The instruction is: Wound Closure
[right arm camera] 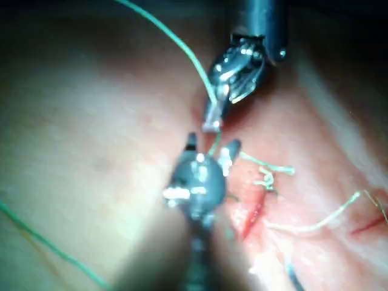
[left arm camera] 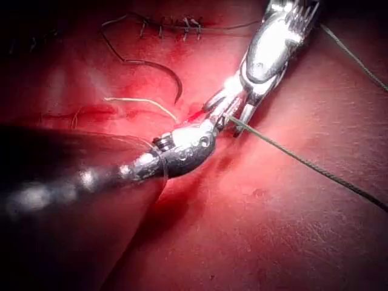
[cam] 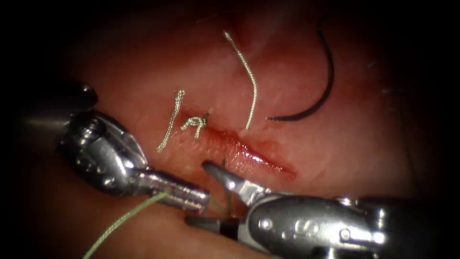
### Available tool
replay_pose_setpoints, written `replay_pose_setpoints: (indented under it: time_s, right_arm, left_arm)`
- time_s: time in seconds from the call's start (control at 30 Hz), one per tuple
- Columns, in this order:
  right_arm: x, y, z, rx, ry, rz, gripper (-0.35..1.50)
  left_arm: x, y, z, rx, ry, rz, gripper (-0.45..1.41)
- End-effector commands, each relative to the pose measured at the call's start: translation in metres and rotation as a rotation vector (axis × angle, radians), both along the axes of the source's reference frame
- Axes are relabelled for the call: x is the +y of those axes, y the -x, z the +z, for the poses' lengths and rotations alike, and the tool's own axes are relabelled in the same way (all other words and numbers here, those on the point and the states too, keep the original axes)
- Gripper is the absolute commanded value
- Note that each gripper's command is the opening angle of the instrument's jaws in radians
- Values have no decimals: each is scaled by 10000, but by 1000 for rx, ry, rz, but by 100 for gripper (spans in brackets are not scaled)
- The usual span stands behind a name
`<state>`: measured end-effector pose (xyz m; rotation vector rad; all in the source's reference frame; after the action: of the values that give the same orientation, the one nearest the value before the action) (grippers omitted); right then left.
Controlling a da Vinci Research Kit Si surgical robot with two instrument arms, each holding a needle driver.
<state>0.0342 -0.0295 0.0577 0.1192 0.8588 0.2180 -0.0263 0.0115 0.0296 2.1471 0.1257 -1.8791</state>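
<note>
In the endoscope view, the tissue [cam: 143, 72] is being shown with its cut [cam: 249, 151] running slantwise, wet with red fluid [cam: 261, 158]. A finished knot [cam: 194, 123] is sitting at the cut's left end, with pale cut ends of thread [cam: 247, 76] lying beside it. The curved needle [cam: 321, 91] is lying free on the tissue, right of the cut and well apart from both tools, held by neither and not in the tissue. The left tool [cam: 199, 194], entering from the left below the cut, is being kept pressed together on the green thread [cam: 124, 220], which trails away toward the lower left, probably so the strand is kept in hand. The right tool [cam: 206, 192], coming from the right, is being held with its jaws spread wide, one tip near the cut and one lower, gripping nothing; the thread seems to pass between them. In the left wrist view, the left tool [left arm camera: 212, 127] is being seen meeting the right tool [left arm camera: 233, 118] near the cut, with the green thread [left arm camera: 303, 160] stretched away taut. In the right wrist view, the right tool [right arm camera: 209, 145] is being seen with its tips parted just beside the left tool [right arm camera: 212, 121], which is pinching the thread [right arm camera: 176, 39].
</note>
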Motion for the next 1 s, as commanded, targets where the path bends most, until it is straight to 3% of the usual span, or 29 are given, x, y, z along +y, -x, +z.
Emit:
replay_pose_setpoints:
  time_s: [0.03,0.13,0.17,0.2,0.23,0.27,0.57,0.63,0.67,0.7,0.73,0.87,1.0]
  right_arm:
    - [-3,-15,8,10,2,-9,126]
    - [-3,-23,12,14,5,-15,123]
    - [-3,-24,12,18,7,-16,111]
    - [-3,-24,11,23,10,-20,79]
    - [-2,-22,9,33,4,-35,14]
    - [-1,-21,8,37,3,-39,-35]
    - [16,-4,3,23,3,-29,-35]
    - [21,1,8,14,7,-22,-35]
    - [23,4,11,13,3,-17,-35]
    - [26,6,13,12,-2,-12,-35]
    - [32,12,18,17,-18,5,-35]
    - [47,19,30,14,-33,20,-35]
    - [59,25,36,13,-41,31,-35]
  left_arm:
    - [1,4,6,-2,2,1,-45]
    - [0,4,6,-2,2,1,-45]
    - [0,4,6,-3,2,1,-45]
    - [0,4,5,-3,2,1,-45]
    - [0,4,5,-3,2,1,-45]
    - [0,4,5,-3,2,1,-45]
    - [1,4,5,6,-27,7,-45]
    - [5,4,3,20,-80,18,32]
    - [9,4,2,34,-111,16,59]
    - [13,4,0,40,-125,13,74]
    - [20,3,-4,52,-154,2,116]
    - [40,0,-12,85,-180,-72,131]
    - [48,-2,-12,107,-186,-103,128]
